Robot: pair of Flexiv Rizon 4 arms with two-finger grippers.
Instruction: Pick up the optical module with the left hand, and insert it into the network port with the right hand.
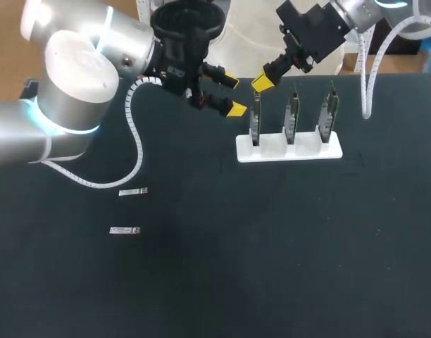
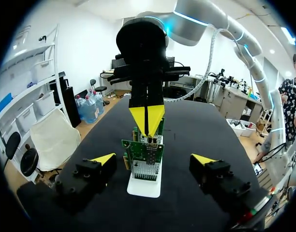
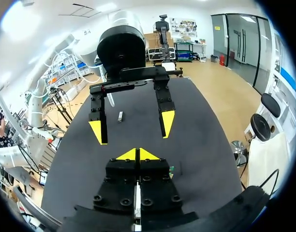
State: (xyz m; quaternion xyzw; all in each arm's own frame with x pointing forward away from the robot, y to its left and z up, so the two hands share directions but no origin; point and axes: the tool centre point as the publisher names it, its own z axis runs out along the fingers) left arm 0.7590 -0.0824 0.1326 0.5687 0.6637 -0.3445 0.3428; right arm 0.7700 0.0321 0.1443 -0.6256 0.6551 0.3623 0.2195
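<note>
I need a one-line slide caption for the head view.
Open left gripper and shut right gripper at a white rack of three boards; two optical modules lie on the table.

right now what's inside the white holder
Three green boards stand upright in the white holder, one per slot, spaced apart. Their lower edges sit down inside the slots, so those parts and the slot bottoms cannot be seen.

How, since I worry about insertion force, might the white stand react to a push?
The stand looks narrow and light under three tall upright cards, so it may tip. Nothing visibly clamps it, so it could slide.
</note>
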